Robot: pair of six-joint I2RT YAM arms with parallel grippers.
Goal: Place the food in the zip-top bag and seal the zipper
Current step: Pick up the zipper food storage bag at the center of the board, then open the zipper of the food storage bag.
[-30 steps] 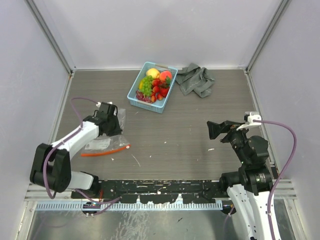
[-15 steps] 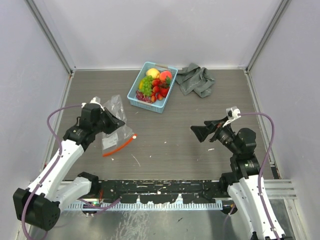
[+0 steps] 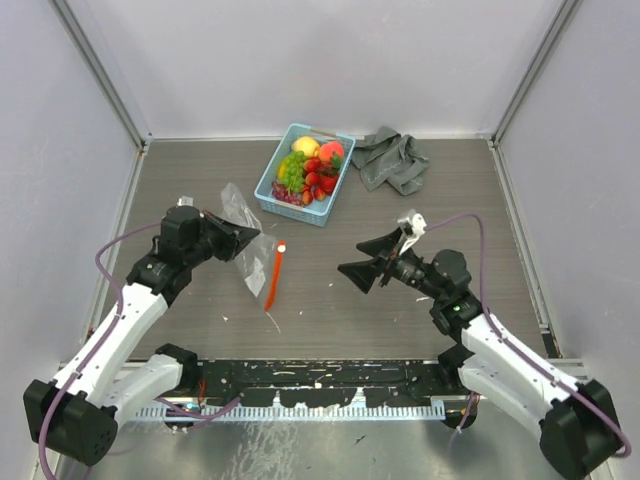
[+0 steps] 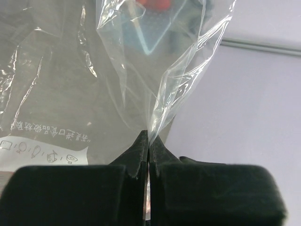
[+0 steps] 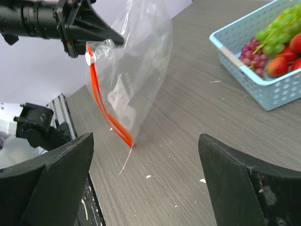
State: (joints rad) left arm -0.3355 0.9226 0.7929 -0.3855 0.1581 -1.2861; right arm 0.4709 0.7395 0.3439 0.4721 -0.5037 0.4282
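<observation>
My left gripper (image 3: 252, 236) is shut on the clear zip-top bag (image 3: 247, 250) and holds it lifted, one corner touching the table. In the left wrist view the film (image 4: 155, 70) is pinched between the closed jaws. The red-orange zipper (image 3: 274, 276) hangs slanted down; the right wrist view shows it too (image 5: 106, 110) with the bag (image 5: 141, 61). My right gripper (image 3: 362, 268) is open and empty, right of the bag and facing it. The food (image 3: 312, 168) lies in the light blue basket (image 3: 270, 197): lemon, peach, grapes, strawberries.
A grey cloth (image 3: 392, 158) lies right of the basket at the back. The basket also shows in the right wrist view (image 5: 244, 70). Walls enclose the table on three sides. A black rail runs along the near edge (image 3: 320, 385).
My left gripper lifted the bag off the table and swung it right; the zipper now hangs slanted down. My right gripper reached left toward the bag, staying open.
</observation>
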